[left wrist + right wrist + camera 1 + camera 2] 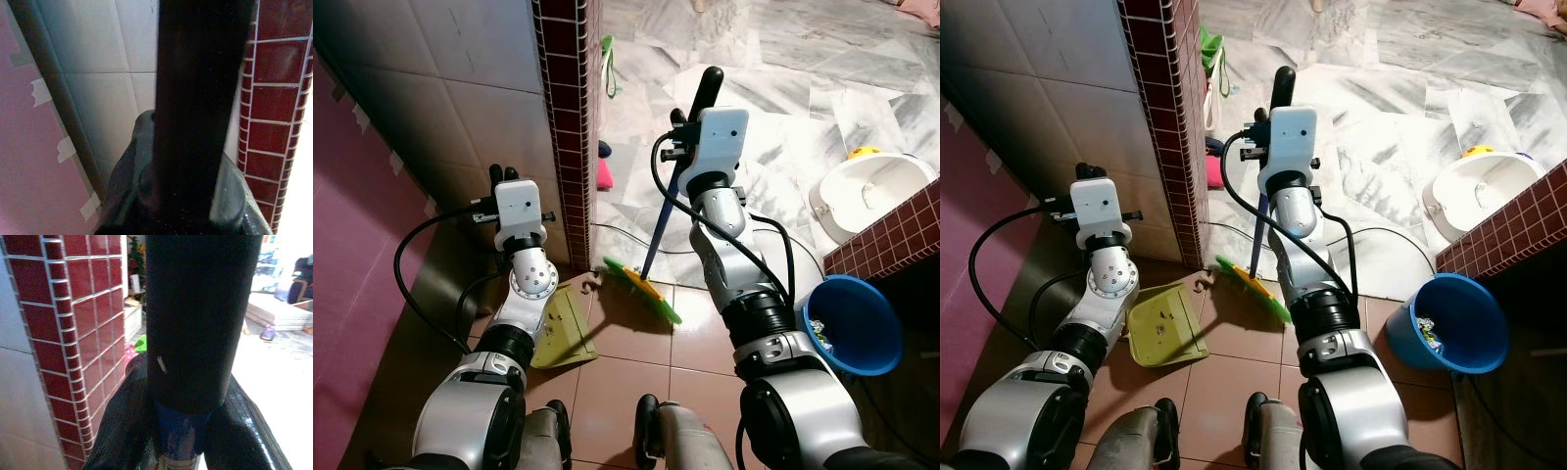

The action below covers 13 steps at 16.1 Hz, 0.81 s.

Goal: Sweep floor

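Your left wrist view is mostly blocked by a dark upright shaft (pixel 193 112) held right in front of the lens, so you cannot read its colour or what it joins to. From the head you can see only the tops of the left gripper (pixel 502 174)'s fingers above its white wrist housing. The dustpan (pixel 562 326) handle is hidden behind that forearm. The fingers look clamped on the shaft in the wrist view.

In the right wrist view, the black grip of the broom (pixel 200 323) covers the middle of the picture; below it you get a short band of blue shaft, with the right gripper (pixel 195 431)'s black fingers (pixel 122 431) pressed against either side. It is grasping the broom handle.

From the head, the broom (pixel 659 235) leans: black grip at the top beside the white wrist housing, a thin blue shaft running down and toward your left, and a flat green head (pixel 642 289) with a yellow edge resting on the brown floor tiles, just by the foot of the dark red tiled pillar (pixel 566 117). The yellow-green dustpan lies flat on the tiles close to the broom head, with some specks on it that are too small to identify.

A blue bucket (pixel 855 323) holding some rubbish stands on your right, just in front of a red tiled ledge (pixel 891 240).
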Available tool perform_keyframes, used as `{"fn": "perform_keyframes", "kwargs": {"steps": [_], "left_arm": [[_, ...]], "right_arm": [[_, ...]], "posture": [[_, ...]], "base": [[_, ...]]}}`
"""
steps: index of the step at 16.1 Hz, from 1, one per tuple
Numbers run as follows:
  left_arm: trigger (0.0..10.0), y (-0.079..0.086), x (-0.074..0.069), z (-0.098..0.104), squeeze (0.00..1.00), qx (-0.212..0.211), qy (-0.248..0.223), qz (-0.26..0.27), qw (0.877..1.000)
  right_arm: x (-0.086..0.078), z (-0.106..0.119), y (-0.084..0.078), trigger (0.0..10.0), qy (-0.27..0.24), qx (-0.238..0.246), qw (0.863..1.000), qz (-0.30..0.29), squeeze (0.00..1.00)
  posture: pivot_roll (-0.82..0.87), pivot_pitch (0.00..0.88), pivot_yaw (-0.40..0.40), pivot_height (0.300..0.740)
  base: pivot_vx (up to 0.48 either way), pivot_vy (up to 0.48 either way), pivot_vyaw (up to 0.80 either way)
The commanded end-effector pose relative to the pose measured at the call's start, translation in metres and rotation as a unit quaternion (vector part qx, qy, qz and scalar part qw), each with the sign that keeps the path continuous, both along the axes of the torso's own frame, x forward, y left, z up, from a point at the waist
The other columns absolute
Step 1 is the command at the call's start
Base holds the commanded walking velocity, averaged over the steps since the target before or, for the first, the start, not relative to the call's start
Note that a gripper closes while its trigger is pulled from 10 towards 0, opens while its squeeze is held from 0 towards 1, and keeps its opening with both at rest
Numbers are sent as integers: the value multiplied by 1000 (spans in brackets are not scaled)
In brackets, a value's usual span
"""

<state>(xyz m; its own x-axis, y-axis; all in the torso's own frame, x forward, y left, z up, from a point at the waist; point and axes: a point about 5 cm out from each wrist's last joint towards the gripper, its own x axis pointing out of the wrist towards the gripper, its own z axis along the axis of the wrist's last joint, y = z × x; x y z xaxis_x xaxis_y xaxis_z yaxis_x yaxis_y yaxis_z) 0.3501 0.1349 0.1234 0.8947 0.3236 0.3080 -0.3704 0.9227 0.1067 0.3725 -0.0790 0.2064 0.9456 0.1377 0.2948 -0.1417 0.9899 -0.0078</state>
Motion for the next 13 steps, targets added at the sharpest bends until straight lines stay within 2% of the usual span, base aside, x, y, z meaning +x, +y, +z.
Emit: {"fn": "perform_keyframes", "kwargs": {"steps": [1,5,6,8,9,11,13], "left_arm": [[10000,-5,-7,-21,0,5,45,-7,999],[10000,-7,-8,-22,0,7,48,-10,999],[10000,-7,-8,-23,0,7,48,-11,999],[10000,-8,-7,-22,0,7,48,-11,999],[10000,-9,-7,-22,0,7,48,-11,999],[10000,-9,-7,-22,0,6,51,-13,999],[10000,-10,-6,-22,0,7,52,-16,998]], "right_arm": [[1,9,4,10000,-12,29,999,22,0],[-6,4,20,10000,8,54,988,142,0],[-8,0,19,10000,18,49,983,177,0],[-9,-6,13,10000,35,9,978,206,0],[-9,-7,6,10000,35,-9,977,210,0],[-12,-12,-22,10000,59,-29,972,226,0],[-16,-16,-33,10000,83,-15,965,246,0]], "posture": [[-93,243,-75,740],[-88,234,-80,740],[-88,233,-80,740],[-88,232,-83,740],[-89,233,-83,740],[-103,230,-80,740],[-106,228,-77,740]], "base": [[0,0,0],[0,0,0],[0,0,0],[0,0,0],[0,0,0],[0,0,0],[0,0,0]]}}
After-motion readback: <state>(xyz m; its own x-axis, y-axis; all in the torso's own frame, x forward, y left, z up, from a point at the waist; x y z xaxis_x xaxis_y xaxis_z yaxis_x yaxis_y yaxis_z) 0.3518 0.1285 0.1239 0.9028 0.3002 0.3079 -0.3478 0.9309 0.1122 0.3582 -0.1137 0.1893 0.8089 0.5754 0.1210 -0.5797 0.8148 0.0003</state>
